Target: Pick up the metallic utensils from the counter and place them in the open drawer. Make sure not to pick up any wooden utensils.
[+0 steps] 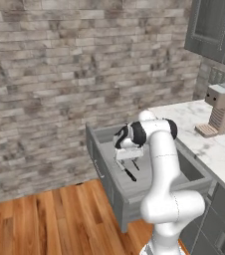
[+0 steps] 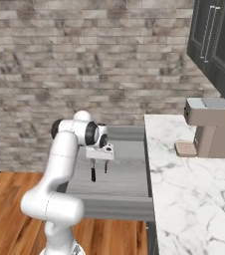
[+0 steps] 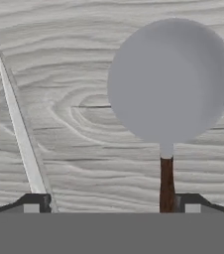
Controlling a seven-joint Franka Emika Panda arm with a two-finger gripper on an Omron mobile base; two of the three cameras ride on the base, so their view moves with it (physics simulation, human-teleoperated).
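Fingers (image 3: 34, 202) stand wide apart on my hand camera, one dark tip low at each side, with nothing pinched between them. I have the gripper (image 2: 99, 171) hanging over the open drawer (image 1: 191, 172), about the middle of its floor. Below it, on the grey wood-grain bottom, I see two metallic utensils: a knife (image 3: 21, 126) with a thin silver blade that reaches past the left fingertip, and a spoon (image 3: 170, 82) with a broad round grey head and a dark brown stem that runs toward the right fingertip. I cannot tell whether either one touches a tip. From the left base camera a dark utensil (image 1: 130, 174) lies on the drawer floor just under the fingers. The white marble table (image 2: 194, 194) runs along the drawer's right side and carries a beige appliance (image 2: 211, 127) near its far edge.
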